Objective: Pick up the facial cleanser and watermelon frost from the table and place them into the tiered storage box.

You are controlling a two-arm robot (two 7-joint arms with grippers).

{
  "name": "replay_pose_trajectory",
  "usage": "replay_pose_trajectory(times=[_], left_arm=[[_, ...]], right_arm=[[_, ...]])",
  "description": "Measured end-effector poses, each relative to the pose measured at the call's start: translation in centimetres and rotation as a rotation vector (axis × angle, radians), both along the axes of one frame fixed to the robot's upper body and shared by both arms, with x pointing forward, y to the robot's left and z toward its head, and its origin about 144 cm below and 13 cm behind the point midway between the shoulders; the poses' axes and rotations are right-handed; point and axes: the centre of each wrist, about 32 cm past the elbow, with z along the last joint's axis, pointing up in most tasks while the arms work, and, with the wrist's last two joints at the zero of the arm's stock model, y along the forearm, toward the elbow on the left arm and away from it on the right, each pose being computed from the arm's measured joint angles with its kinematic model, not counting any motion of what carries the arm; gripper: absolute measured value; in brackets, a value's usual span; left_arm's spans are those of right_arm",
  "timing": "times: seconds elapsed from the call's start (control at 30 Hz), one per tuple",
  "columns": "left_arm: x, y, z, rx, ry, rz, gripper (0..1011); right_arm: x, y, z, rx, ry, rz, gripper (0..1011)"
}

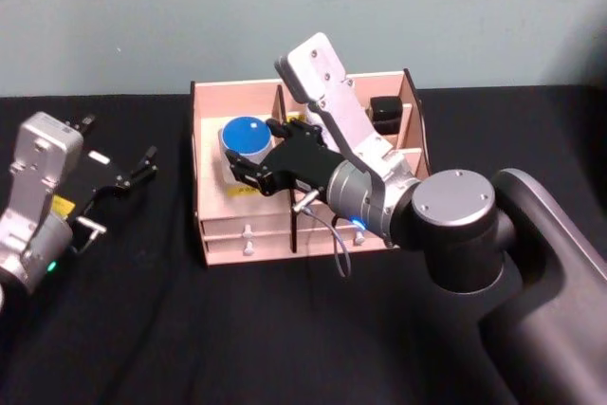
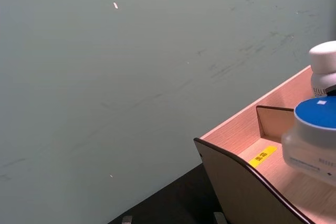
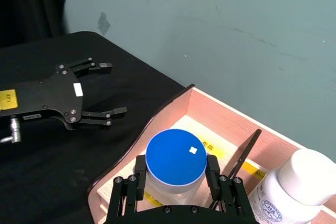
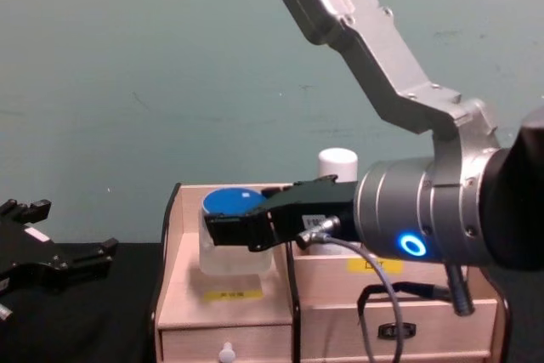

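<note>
Right gripper (image 1: 248, 170) fingers are covering the blue-lidded jar (image 1: 246, 139) sides; its label isn't readable. Right arm is blocking the tiered storage box (image 1: 211, 154) middle compartments. White-capped bottle (image 4: 337, 164) beside the jar is mostly hiding behind the gripper.

Tiered storage box (image 1: 220, 234): light wood, dark edges, yellow labels, several front drawers, at twelve o'clock on the worktop. Blue-lidded translucent jar (image 1: 246, 137) upright in its nine o'clock compartment; white bottle (image 4: 337, 165) upright at its three o'clock.
</note>
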Motion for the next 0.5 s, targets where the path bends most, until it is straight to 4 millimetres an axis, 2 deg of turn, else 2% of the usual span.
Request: replay_pose_trajectory(times=[0.5], left_arm=[[0.0, 0.0, 0.0, 0.0, 0.0, 0.0, 1001]], right_arm=[[1.01, 0.7, -0.51, -0.003, -0.001, -0.006, 695]])
